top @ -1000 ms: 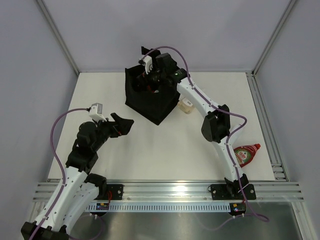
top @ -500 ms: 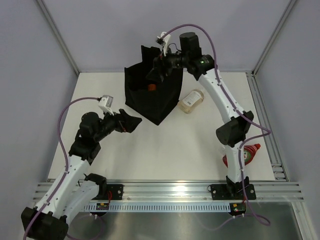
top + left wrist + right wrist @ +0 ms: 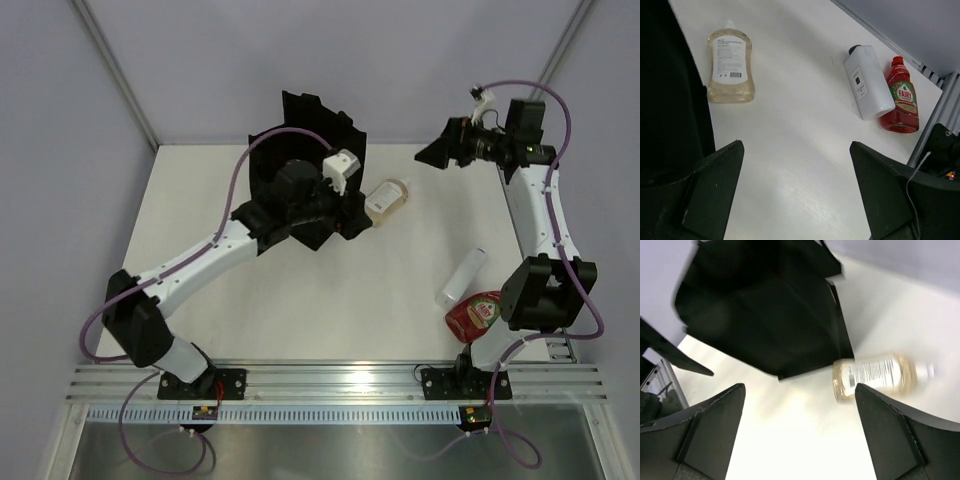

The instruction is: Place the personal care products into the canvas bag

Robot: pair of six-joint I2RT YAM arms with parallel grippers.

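My right fingers (image 3: pixel 800 435) have pulled out of the canvas bag (image 3: pixel 305 190) at the table's far edge, spread and empty, and my left fingers (image 3: pixel 797 190), also spread, have swung in beside it; the amber bottle (image 3: pixel 387 198) next to the bag and the white bottle (image 3: pixel 461 277) and red bottle (image 3: pixel 476 312) near the right edge are still to load.

One bottle (image 3: pixel 386 198) lies right of the canvas bag (image 3: pixel 312 118), two more bottles (image 3: pixel 461 277) (image 3: pixel 478 311) front-right.
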